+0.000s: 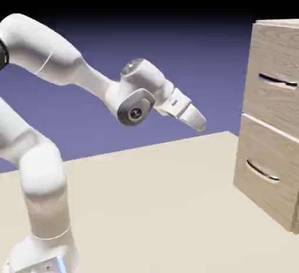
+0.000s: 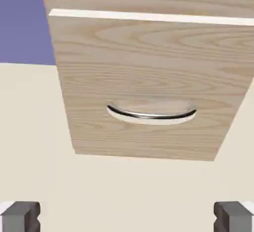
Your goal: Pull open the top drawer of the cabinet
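We see the white arm [image 1: 52,67] reaching across the pale counter [image 1: 152,207], its gripper [image 1: 198,123] angled down toward the cabinet [image 1: 274,49] but well short of it. The jaws stand wide apart, holding nothing. The top drawer [image 1: 279,96] sits flush in the cabinet's front. From the hand view, the lower drawer [image 2: 149,77] and its curved handle [image 2: 151,114] fill the frame.

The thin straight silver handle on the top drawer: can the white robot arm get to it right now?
Probably yes. Only open air lies between the gripper and the light wood cabinet, and its jaws stand wide. But the thin silver handle sits higher, and the hand view faces the lower drawer's curved handle.
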